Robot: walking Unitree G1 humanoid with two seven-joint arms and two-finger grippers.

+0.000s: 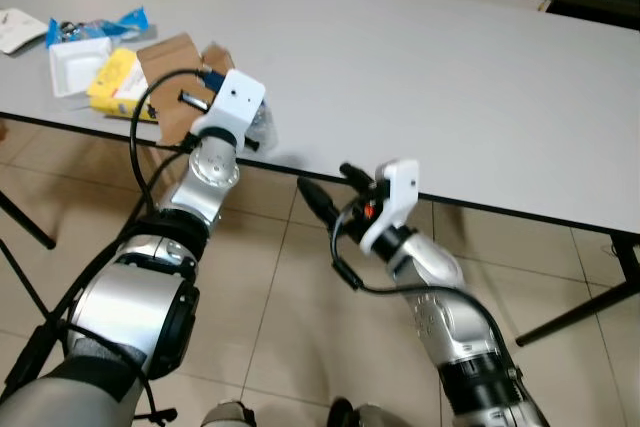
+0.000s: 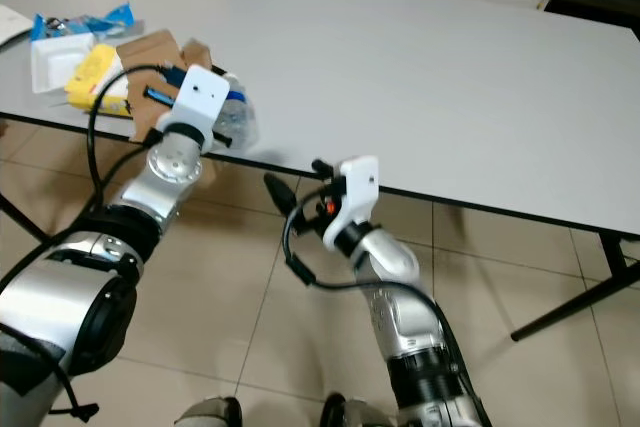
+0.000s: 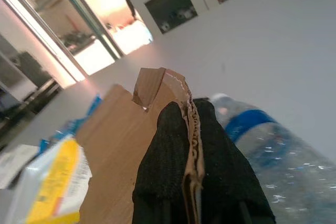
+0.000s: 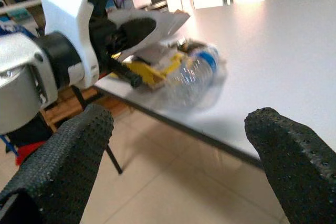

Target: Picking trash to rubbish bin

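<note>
One piece of cardboard is pinched edge-on between my left gripper's two black fingers, clamped tight on its torn edge. I see it at the near left edge of the white table, where the brown sheet lies partly over the rim. Just beside it on the table lies a clear plastic bottle with a blue label, on its side and close against the gripper. Beyond the cardboard, toward the table's left end, sit a yellow packet, a white tray and a blue wrapper, bunched together.

My right gripper hangs above table height, just off the near edge, over the tiled floor, its fingers spread wide apart with nothing between them, pointing toward the left arm and the bottle.
</note>
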